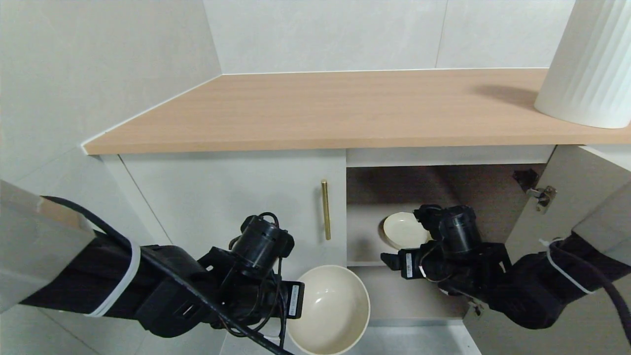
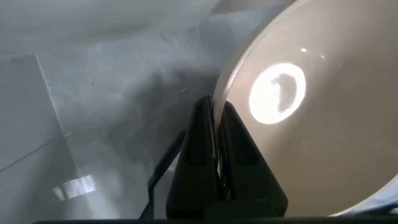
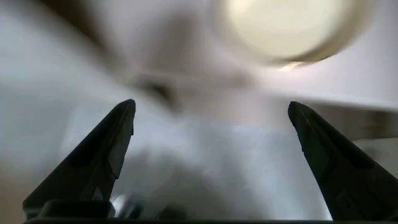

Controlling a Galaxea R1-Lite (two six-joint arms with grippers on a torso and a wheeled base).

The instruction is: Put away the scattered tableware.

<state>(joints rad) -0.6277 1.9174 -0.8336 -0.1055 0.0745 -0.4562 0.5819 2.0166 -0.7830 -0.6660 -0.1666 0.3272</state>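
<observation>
A cream bowl [image 1: 331,309] hangs low in front of the cabinet, below the shut left door. My left gripper [image 2: 214,109] is shut on its rim, the two fingers [image 2: 198,140] pinching the edge of the bowl [image 2: 323,112]. A small cream plate [image 1: 404,230] lies on the shelf inside the open cabinet compartment. My right gripper [image 3: 211,109] stands open just in front of that compartment with nothing between its fingers, and the plate [image 3: 287,26] lies beyond them.
The wooden countertop [image 1: 345,108] carries a white ribbed container [image 1: 589,69] at the far right. The left cabinet door [image 1: 231,207] with its gold handle [image 1: 325,209] is shut. The right door [image 1: 567,197] swings open beside my right arm.
</observation>
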